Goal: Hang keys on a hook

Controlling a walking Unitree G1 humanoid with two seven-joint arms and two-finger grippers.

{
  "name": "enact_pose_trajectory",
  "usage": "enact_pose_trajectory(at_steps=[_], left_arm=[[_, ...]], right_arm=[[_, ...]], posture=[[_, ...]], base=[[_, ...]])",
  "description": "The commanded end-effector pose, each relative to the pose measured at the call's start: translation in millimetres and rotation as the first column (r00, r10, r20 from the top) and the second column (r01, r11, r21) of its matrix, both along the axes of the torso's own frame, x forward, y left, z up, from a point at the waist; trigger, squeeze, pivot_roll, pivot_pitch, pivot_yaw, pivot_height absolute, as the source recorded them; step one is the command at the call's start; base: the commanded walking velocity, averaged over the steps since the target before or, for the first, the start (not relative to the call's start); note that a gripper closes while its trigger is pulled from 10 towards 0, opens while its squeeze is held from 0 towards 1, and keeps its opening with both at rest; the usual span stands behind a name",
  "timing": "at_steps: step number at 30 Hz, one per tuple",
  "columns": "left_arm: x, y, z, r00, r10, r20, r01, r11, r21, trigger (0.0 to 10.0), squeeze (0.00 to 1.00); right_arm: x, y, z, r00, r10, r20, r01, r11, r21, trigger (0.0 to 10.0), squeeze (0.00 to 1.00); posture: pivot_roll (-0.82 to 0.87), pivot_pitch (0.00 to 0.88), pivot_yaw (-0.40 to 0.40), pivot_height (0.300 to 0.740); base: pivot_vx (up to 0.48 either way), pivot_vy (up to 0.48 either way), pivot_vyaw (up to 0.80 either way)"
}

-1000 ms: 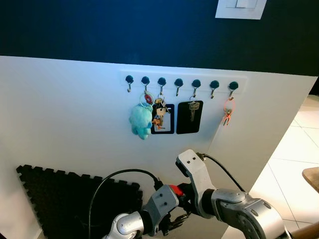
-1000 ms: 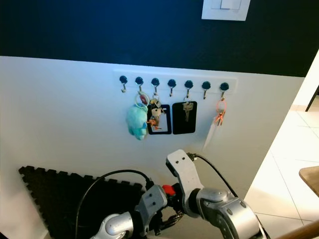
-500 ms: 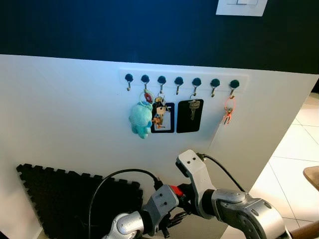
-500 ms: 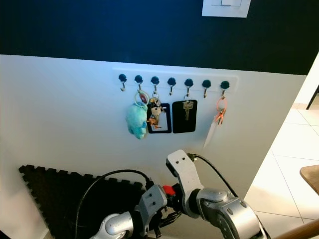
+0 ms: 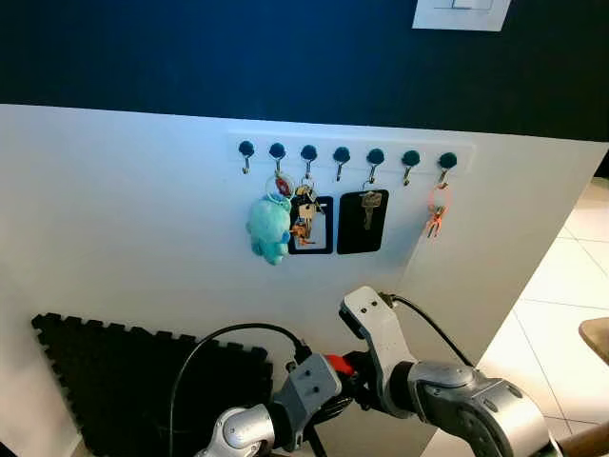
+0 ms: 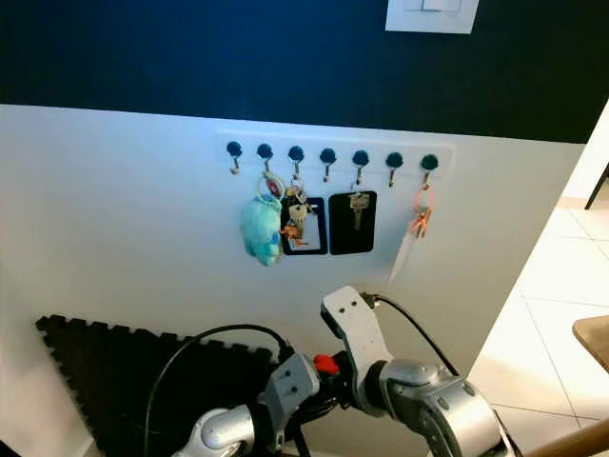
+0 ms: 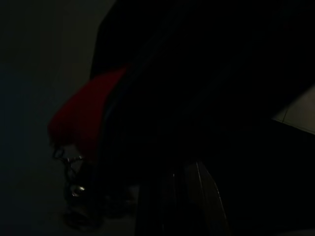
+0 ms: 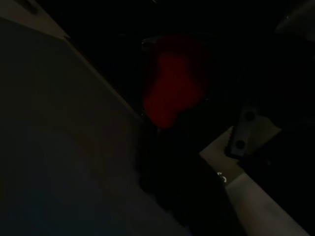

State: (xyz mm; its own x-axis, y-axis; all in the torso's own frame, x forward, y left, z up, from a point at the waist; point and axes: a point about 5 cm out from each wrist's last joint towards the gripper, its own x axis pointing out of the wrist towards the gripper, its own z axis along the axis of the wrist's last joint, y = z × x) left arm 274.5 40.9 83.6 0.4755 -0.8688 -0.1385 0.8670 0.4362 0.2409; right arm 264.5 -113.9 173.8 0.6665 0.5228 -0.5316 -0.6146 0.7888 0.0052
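Note:
A white rail of several dark-knobbed hooks (image 5: 347, 157) runs along the white wall panel. Some hooks carry a teal plush (image 5: 269, 227), a key bunch (image 5: 304, 211), a black card with a key (image 5: 363, 222) and an orange clip (image 5: 436, 211); three hooks are bare. Low in front of the wall, my left gripper (image 5: 322, 407) and right gripper (image 5: 354, 379) meet around a red key fob (image 5: 335, 362). In the dark left wrist view the red fob (image 7: 81, 115) has a small metal ring (image 7: 73, 169) dangling under it. The right wrist view shows the same fob (image 8: 172, 81).
A black foam mat (image 5: 124, 381) leans against the wall at lower left. A white light switch (image 5: 461, 13) sits on the dark upper wall. Pale floor tiles (image 5: 571, 305) and a wooden edge (image 5: 596, 338) lie to the right. A black cable (image 5: 219, 338) loops over my left arm.
Both wrists have kept their height and the right one has edged to the right. The dark parts under the left wrist now sit lower at the picture's bottom edge.

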Motion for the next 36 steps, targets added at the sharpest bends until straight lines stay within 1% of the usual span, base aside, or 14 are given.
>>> enact_pose_trajectory(at_steps=[1,8,10,11,12,16,17,18,29,30,32,33,35,36], left_arm=[[-2.8,4.8,-8.0,1.000,0.005,-0.019,-0.005,1.000,0.029,10.0,0.00],[-5.6,14.9,-13.1,0.999,0.014,-0.038,-0.012,0.999,0.040,10.0,0.00],[-5.0,17.3,-13.0,0.999,0.019,-0.042,-0.017,0.999,0.039,10.0,0.40],[-4.6,18.3,-13.0,0.999,0.021,-0.043,-0.020,0.999,0.039,10.0,0.96],[-4.2,19.0,-12.9,0.999,0.024,-0.044,-0.022,0.999,0.039,10.0,1.00],[-2.2,20.6,-12.5,0.999,0.039,-0.031,-0.038,0.998,0.048,10.0,1.00],[-0.1,20.7,-13.0,0.998,0.056,-0.023,-0.055,0.997,0.059,10.0,0.13],[1.0,20.4,-13.3,0.998,0.063,-0.024,-0.062,0.996,0.063,10.0,0.00],[5.1,23.2,-14.9,0.995,0.093,-0.038,-0.090,0.993,0.081,10.0,0.00],[5.5,25.2,-14.7,0.994,0.097,-0.046,-0.094,0.993,0.074,10.0,0.57],[5.7,25.8,-14.6,0.994,0.099,-0.048,-0.095,0.993,0.072,10.0,0.57],[6.0,26.6,-14.6,0.994,0.102,-0.045,-0.098,0.993,0.073,10.0,1.00],[6.5,28.1,-14.2,0.993,0.109,-0.035,-0.106,0.992,0.074,10.0,1.00],[7.5,30.9,-14.1,0.992,0.122,-0.026,-0.120,0.990,0.075,10.0,0.00]], right_arm=[[-1.7,-2.3,1.8,1.000,-0.001,0.014,0.001,1.000,0.000,10.0,0.00],[-1.0,-7.9,2.7,1.000,-0.020,0.019,0.020,1.000,-0.006,10.0,0.00],[-1.2,-7.8,2.7,1.000,-0.017,0.019,0.017,1.000,-0.007,10.0,0.00],[-1.2,-7.6,2.7,1.000,-0.016,0.019,0.016,1.000,-0.007,10.0,0.00],[-1.2,-7.4,2.8,1.000,-0.015,0.020,0.015,1.000,-0.007,10.0,0.00],[-1.1,-6.9,3.0,1.000,-0.014,0.021,0.014,1.000,-0.007,10.0,0.00],[-1.1,-6.4,3.5,1.000,-0.012,0.022,0.012,1.000,-0.006,10.0,0.00],[-1.3,-6.0,3.7,1.000,-0.011,0.023,0.011,1.000,-0.004,10.0,0.00],[-2.8,-4.2,0.6,1.000,-0.008,0.009,0.008,1.000,0.001,10.0,0.00],[-2.5,-4.5,0.7,1.000,-0.008,0.009,0.008,1.000,0.000,10.0,0.00],[-2.4,-4.7,0.6,1.000,-0.009,0.009,0.009,1.000,-0.001,10.0,0.00],[-2.4,-4.8,0.7,1.000,-0.009,0.009,0.009,1.000,-0.001,10.0,0.00],[-2.3,-5.1,0.5,1.000,-0.010,0.009,0.010,1.000,-0.002,10.0,0.00],[-2.2,-6.0,-0.1,1.000,-0.012,0.008,0.012,1.000,-0.004,10.0,0.00]], posture=[[0.04,0.093,0.006,0.740],[0.04,0.090,0.008,0.740],[0.04,0.087,0.006,0.740],[0.04,0.086,0.006,0.740],[0.04,0.086,0.006,0.740],[0.04,0.086,0.006,0.740],[0.04,0.085,0.008,0.740],[0.04,0.085,0.009,0.740],[0.04,0.083,0.008,0.740],[0.04,0.085,0.007,0.740],[0.04,0.085,0.007,0.740],[0.04,0.085,0.007,0.740],[0.04,0.085,0.007,0.740],[0.04,0.085,0.007,0.740]], base=[[0.000,0.000,0.00],[0.000,0.000,0.00],[0.000,0.000,0.00],[0.000,0.000,0.00],[0.000,0.000,0.00],[0.000,0.000,0.00],[0.000,0.000,0.00],[0.000,0.000,0.00],[0.000,0.000,0.00],[0.000,0.000,0.00],[0.000,0.000,0.00],[0.000,0.000,0.00],[0.000,0.000,0.00],[0.000,0.000,0.00]])
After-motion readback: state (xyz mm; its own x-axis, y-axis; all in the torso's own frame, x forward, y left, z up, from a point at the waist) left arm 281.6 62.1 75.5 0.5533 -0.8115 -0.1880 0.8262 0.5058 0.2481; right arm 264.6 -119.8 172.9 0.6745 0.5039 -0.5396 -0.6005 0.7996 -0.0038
